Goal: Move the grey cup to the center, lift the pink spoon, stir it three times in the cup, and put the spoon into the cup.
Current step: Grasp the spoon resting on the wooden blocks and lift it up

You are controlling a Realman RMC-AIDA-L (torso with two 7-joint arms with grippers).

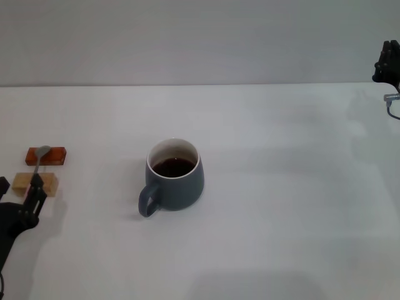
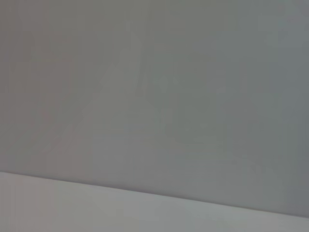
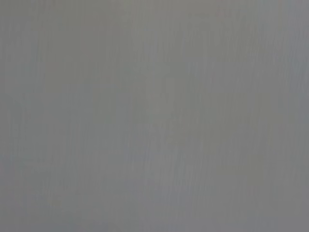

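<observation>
White bench (image 1: 281,206) under a plain grey wall (image 1: 187,37). Near its left edge lie two small wooden blocks, just apart: a red-brown block (image 1: 55,155) farther back, a tan block (image 1: 47,183) nearer the camera

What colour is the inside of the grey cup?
White, inside and along the rim of the grey cup, with dark liquid in it; the head view shows it best.
</observation>
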